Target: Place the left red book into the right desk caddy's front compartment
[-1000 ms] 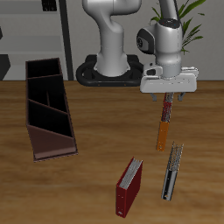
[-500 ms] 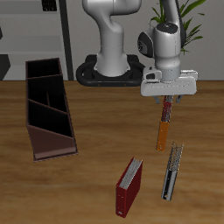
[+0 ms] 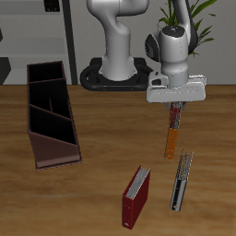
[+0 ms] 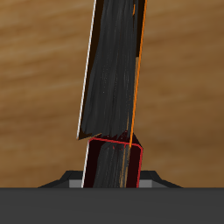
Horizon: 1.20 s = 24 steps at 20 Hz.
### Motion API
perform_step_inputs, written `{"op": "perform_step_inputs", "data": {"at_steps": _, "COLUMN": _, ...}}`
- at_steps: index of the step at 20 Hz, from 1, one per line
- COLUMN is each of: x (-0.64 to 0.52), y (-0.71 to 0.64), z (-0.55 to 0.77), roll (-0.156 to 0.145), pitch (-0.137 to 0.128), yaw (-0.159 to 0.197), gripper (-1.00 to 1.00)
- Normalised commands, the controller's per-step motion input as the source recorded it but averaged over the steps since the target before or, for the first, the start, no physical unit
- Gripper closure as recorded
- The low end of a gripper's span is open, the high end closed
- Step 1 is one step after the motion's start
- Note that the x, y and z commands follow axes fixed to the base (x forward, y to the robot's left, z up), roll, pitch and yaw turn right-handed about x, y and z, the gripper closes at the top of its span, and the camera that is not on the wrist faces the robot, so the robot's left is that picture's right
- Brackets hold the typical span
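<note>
My gripper point(image 3: 175, 107) hangs over the table, farther back than the loose books, and is shut on the left red book point(image 3: 175, 117). The slim bright-red book stands on the table between the fingers, just behind the slim orange book point(image 3: 171, 140), which stands upright on the table. In the wrist view the red book's end point(image 4: 112, 164) shows close up, with the orange book point(image 4: 114, 70) beyond it. The right desk caddy point(image 3: 48, 138), a long maroon-brown box with dividers, stands at the other side of the table, its sloped low end toward the front edge.
A thick dark-red book with white page edges point(image 3: 135, 196) stands near the front edge. A slim grey book point(image 3: 182, 180) stands beside it. The robot base point(image 3: 115, 72) and a plant point(image 3: 189, 18) stand at the back.
The gripper hand has shifted and tilted slightly with the red book in it. The other books and the caddy have not moved.
</note>
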Motion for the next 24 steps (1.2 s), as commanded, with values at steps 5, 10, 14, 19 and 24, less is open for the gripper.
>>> {"op": "perform_step_inputs", "data": {"at_steps": 5, "x": -0.04, "y": -0.06, "z": 0.09, "roll": -0.001, "pitch": -0.005, "yaw": 0.01, "gripper": 1.0}}
{"op": "perform_step_inputs", "data": {"at_steps": 10, "x": -0.18, "y": -0.23, "z": 0.29, "roll": -0.007, "pitch": -0.014, "yaw": 0.057, "gripper": 1.0}}
{"op": "perform_step_inputs", "data": {"at_steps": 14, "x": -0.16, "y": -0.41, "z": 0.27, "roll": 0.003, "pitch": 0.056, "yaw": 0.098, "gripper": 1.0}}
{"op": "perform_step_inputs", "data": {"at_steps": 19, "x": -0.19, "y": -0.47, "z": 0.39, "roll": -0.031, "pitch": -0.025, "yaw": 0.084, "gripper": 1.0}}
{"op": "perform_step_inputs", "data": {"at_steps": 24, "x": -0.09, "y": -0.31, "z": 0.37, "roll": 0.006, "pitch": -0.039, "yaw": 0.088, "gripper": 1.0}}
